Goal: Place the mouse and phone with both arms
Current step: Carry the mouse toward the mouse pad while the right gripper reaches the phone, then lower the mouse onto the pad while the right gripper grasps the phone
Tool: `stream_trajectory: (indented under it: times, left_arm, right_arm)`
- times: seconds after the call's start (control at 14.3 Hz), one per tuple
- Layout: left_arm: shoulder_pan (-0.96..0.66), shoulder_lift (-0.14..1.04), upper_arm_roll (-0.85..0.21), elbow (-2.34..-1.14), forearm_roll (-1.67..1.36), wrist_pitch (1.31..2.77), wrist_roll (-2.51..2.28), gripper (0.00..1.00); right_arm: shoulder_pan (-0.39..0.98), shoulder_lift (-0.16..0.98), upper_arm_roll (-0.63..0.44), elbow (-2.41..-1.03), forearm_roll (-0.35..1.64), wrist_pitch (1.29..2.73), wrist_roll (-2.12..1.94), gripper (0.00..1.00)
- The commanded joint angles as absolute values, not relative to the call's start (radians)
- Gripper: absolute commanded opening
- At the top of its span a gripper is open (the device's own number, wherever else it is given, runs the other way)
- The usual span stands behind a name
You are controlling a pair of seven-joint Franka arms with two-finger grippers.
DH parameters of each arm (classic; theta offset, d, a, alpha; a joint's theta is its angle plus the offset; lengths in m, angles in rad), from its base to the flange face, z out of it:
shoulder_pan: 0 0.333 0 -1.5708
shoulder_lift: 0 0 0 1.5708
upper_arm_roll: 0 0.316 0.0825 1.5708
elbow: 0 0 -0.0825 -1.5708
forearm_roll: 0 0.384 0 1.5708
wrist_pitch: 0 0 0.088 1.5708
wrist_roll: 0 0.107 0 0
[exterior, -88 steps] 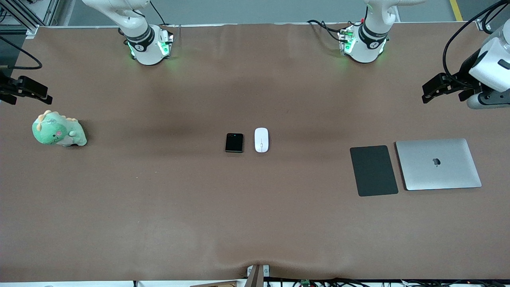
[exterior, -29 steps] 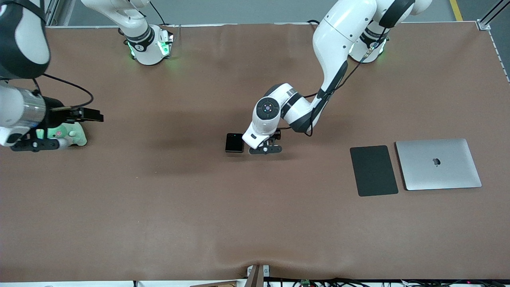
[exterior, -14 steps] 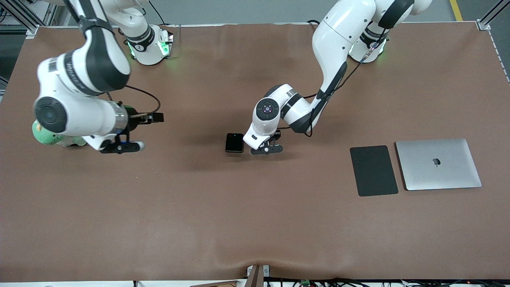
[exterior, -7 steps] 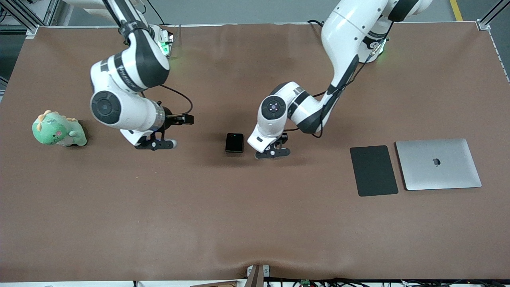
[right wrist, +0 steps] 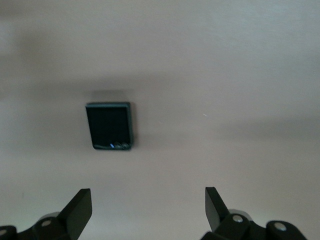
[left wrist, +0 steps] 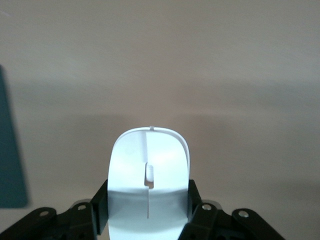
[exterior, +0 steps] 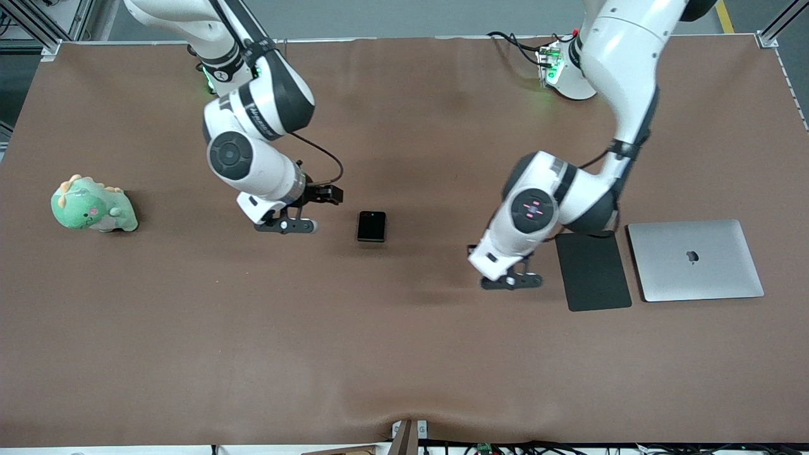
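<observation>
The white mouse is held between the fingers of my left gripper, which is shut on it. In the front view the left gripper is over the bare table beside the black pad, and the hand hides the mouse. The black phone lies flat at the middle of the table. My right gripper is over the table beside the phone, toward the right arm's end. It is open and empty. The right wrist view shows the phone ahead of the open right gripper.
A closed silver laptop lies beside the black pad at the left arm's end. A green dinosaur plush sits at the right arm's end. The pad's edge shows in the left wrist view.
The left gripper took the mouse from beside the phone and carried it toward the black pad. The right arm swung from the plush's end toward the phone.
</observation>
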State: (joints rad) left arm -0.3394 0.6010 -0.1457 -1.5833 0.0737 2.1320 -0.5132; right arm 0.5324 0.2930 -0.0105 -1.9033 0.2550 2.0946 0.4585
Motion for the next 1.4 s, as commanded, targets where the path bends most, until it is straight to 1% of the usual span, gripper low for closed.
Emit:
stream_trajectory:
  times: [0.0,0.28,0.42,0.7,0.84,1.12,1.33]
  left_arm:
    - [-0.255,0.552,-0.155,-1.656,0.094,2.128,-0.416,0.47]
    - [-0.143,0.532,-0.156,-1.703,0.113,2.137,-0.324,0.47]
    - [-0.117,0.535,-0.158,-1.724,0.208,2.140,-0.316,0.48]
    - [-0.031,0.537,-0.161,-1.788,0.238,2.224,-0.293,0.48]
    - [0.014,0.535,-0.163,-1.839,0.238,2.298,-0.255,0.48]
    - [0.044,0.548,-0.164,-1.885,0.232,2.384,-0.252,0.48]
    - [0.057,0.564,-0.164,-1.896,0.227,2.413,-0.250,0.48]
  right_arm:
    - [0.581,0.347,-0.020,-1.896,0.273,2.164,0.489,1.00]
    - [0.632,0.425,-0.021,-1.891,0.272,2.284,0.551,1.00]
    - [0.664,0.475,-0.021,-1.888,0.272,2.374,0.596,1.00]
    - [0.704,0.566,-0.021,-1.861,0.272,2.439,0.611,1.00]
    - [0.712,0.594,-0.021,-1.858,0.272,2.493,0.611,1.00]
    - [0.715,0.623,-0.026,-1.853,0.233,2.499,0.603,1.00]
    - [0.716,0.643,-0.026,-1.852,0.218,2.502,0.609,1.00]
